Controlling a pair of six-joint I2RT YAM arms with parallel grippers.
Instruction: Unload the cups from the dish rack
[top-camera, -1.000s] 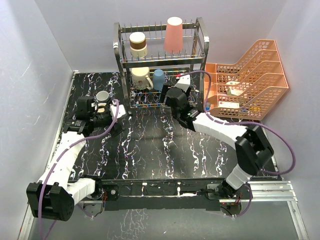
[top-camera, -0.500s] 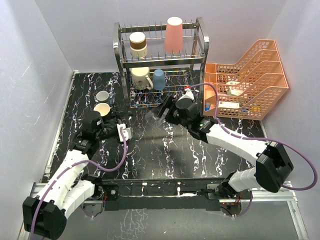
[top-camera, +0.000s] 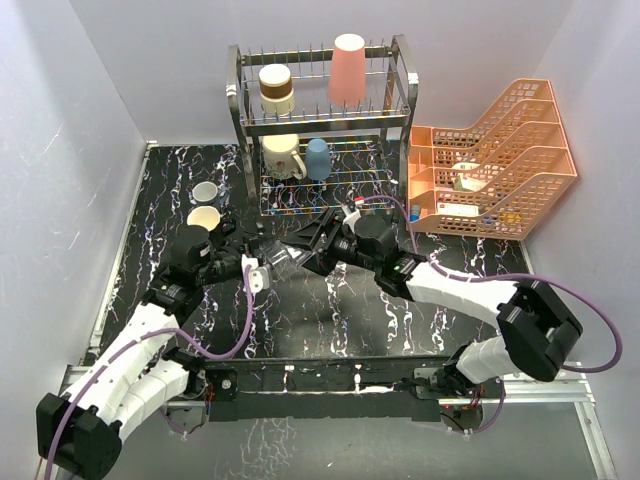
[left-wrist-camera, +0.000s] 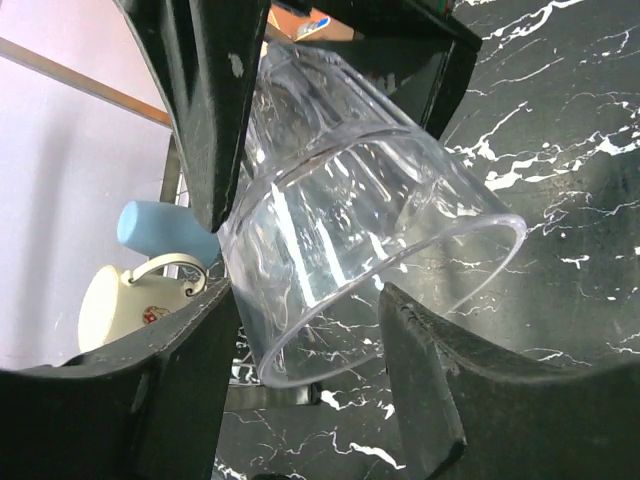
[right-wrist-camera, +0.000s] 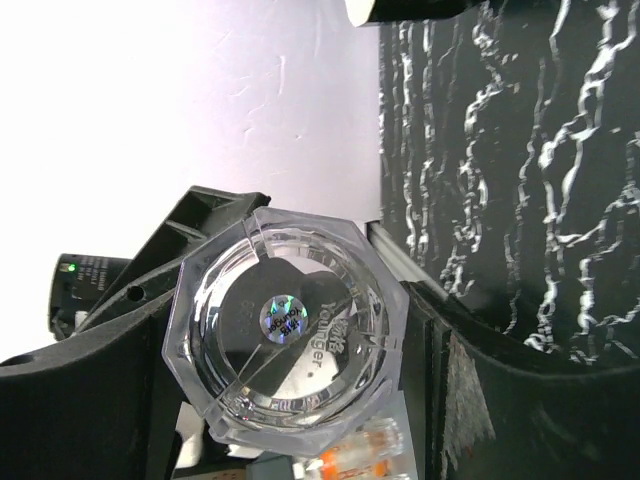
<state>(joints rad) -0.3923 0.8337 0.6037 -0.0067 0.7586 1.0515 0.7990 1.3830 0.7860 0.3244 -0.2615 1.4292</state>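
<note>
On the top tier of the steel wire dish rack (top-camera: 400, 95) a brown-and-cream cup (top-camera: 276, 88) and a salmon tumbler (top-camera: 347, 70) are carried, a cream mug (top-camera: 283, 155) and a blue cup (top-camera: 318, 158) are kept below, two small cups (top-camera: 204, 218) are set on the worktop (top-camera: 330, 310), and a clear glass (top-camera: 283, 256) is held on its side.

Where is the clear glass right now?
Top view: the glass hangs sideways in front of the dish rack, base in the right gripper, rim at the left gripper.

Not much to read here. The clear glass (right-wrist-camera: 285, 325) has raised lettering on its base, and the second word looks like "Younger", though I can't be sure. There's also a round holographic sticker (right-wrist-camera: 284, 318), print too tiny. The cream mug (left-wrist-camera: 120, 300) has a small print, unreadable.
</note>
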